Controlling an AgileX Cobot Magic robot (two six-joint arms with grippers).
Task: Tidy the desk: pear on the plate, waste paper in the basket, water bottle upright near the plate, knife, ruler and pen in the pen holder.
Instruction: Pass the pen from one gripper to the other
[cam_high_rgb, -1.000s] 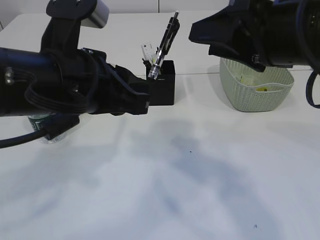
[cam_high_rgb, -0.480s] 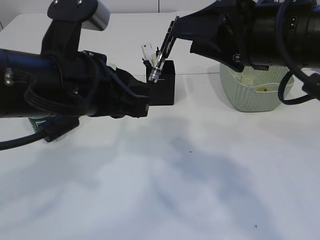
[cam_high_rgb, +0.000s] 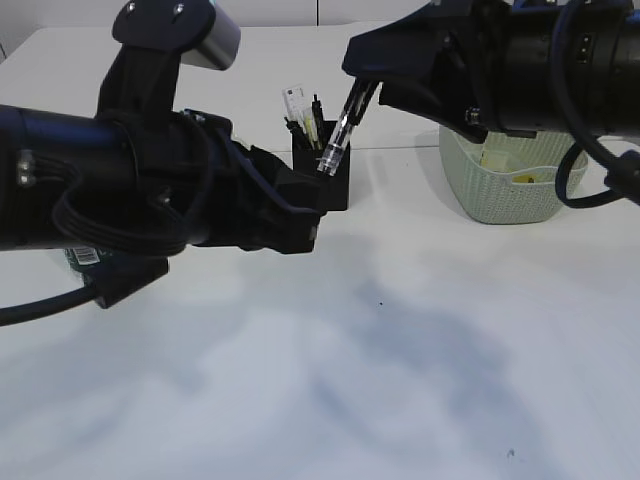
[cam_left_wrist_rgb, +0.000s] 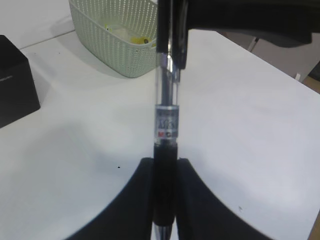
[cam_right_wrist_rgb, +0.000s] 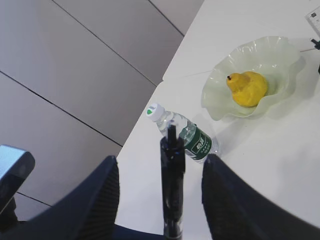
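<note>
Here, a white counter (cam_high_rgb: 400, 380) fills the exterior view, its smooth top crossed by soft grey shadows and marked by a few dark specks. At far left, a water bottle (cam_high_rgb: 82, 256) with a green label shows only in part behind the left arm; the right wrist view shows it tilted, close by a ruffled translucent plate (cam_right_wrist_rgb: 260, 75) holding a yellow pear (cam_right_wrist_rgb: 246, 85), with grey wall panels lined by dark seams beyond the counter's edge. The left gripper (cam_left_wrist_rgb: 165, 200) has its fingers clamped on the dark grip end of a pen (cam_high_rgb: 342, 135), whose clear barrel slants up and to the right. Just behind it stands a black pen holder (cam_high_rgb: 335, 175), already stocked with several items, pens among them. The right gripper (cam_right_wrist_rgb: 160, 200) is spread wide, one finger on each side of the pen's upper end, touching neither side of it in the wrist view. At right, a pale green woven basket (cam_high_rgb: 510, 185) sits on the counter with yellowish scraps inside.
</note>
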